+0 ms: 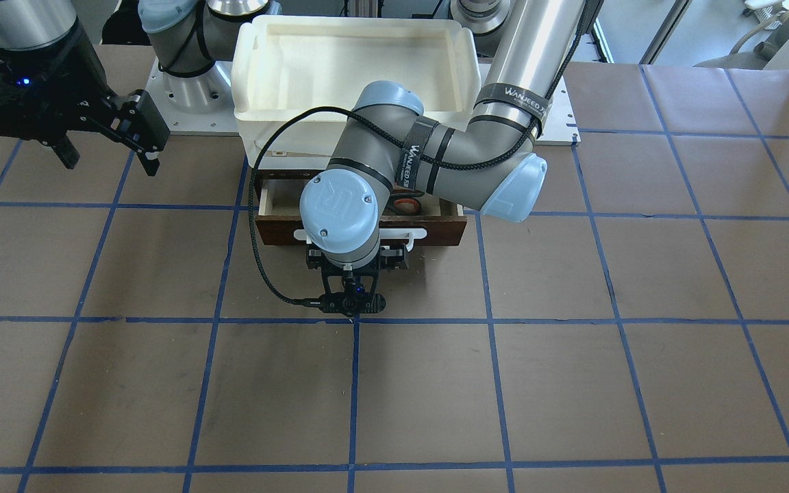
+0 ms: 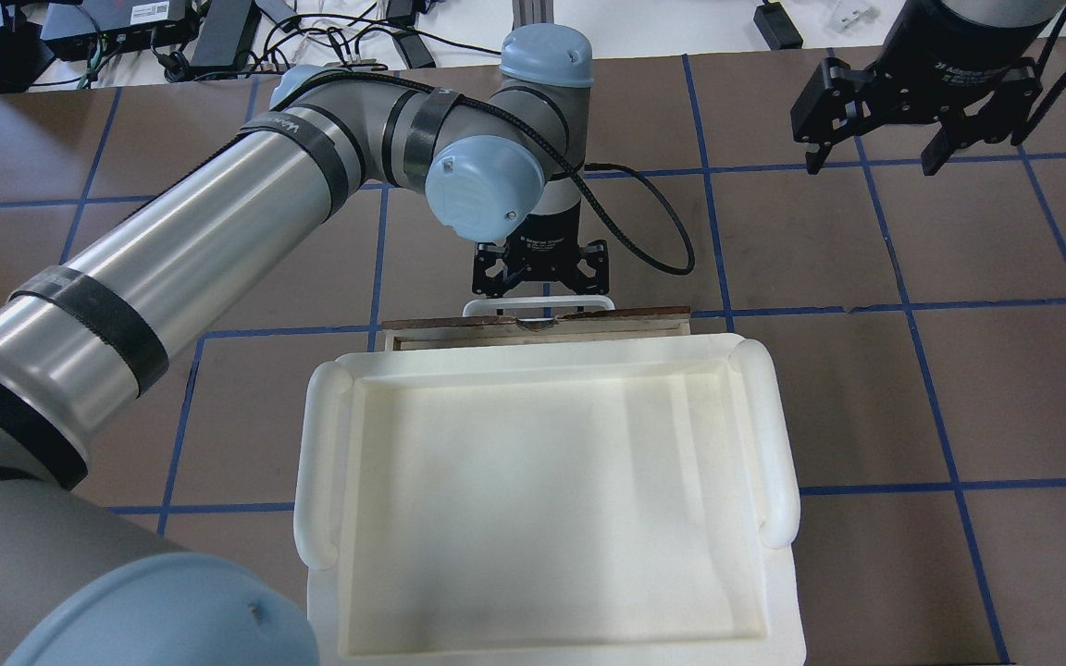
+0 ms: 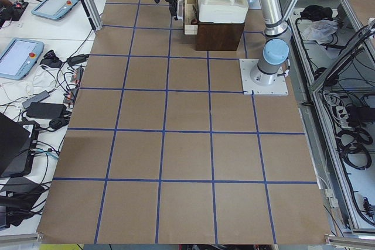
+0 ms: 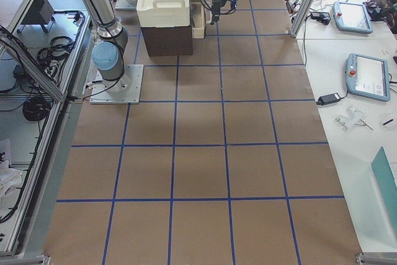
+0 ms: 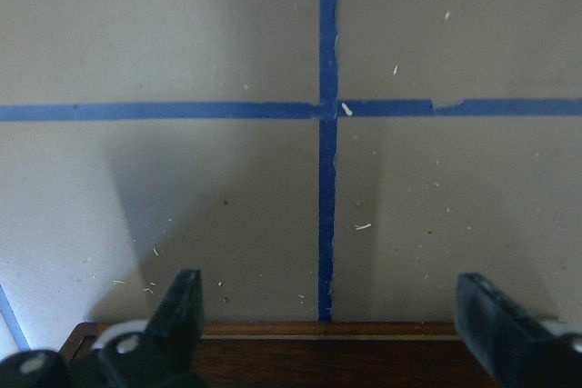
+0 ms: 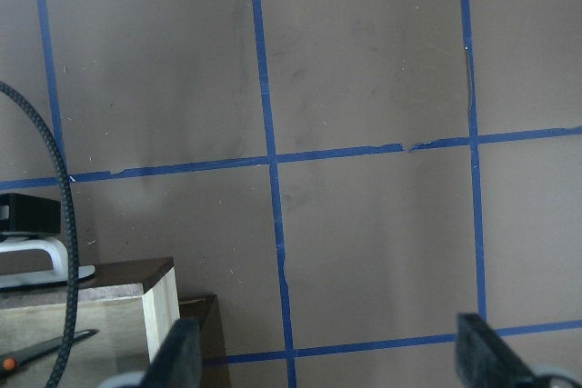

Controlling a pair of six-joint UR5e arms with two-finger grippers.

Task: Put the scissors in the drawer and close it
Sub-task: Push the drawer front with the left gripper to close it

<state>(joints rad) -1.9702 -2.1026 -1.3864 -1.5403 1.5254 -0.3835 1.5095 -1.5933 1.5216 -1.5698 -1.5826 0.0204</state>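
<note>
The dark brown drawer (image 1: 439,229) stands partly open under the white tray, with its white bar handle (image 1: 416,234) facing the open table. The scissors (image 1: 405,204) lie inside it; their dark blade (image 6: 50,346) shows in the right wrist view. My left gripper (image 1: 355,259) is open and empty, pointing down just outside the handle (image 2: 538,303). Its wrist view shows the drawer front's top edge (image 5: 346,352) below the spread fingers (image 5: 182,302). I cannot tell if it touches the handle. My right gripper (image 2: 871,166) is open and empty, held high off to the side.
A white plastic tray (image 2: 311,462) sits on the dark cabinet (image 3: 220,36) that holds the drawer. The left arm's black cable (image 1: 257,226) loops beside the drawer. Brown table with blue tape grid (image 1: 490,383) stretches in front.
</note>
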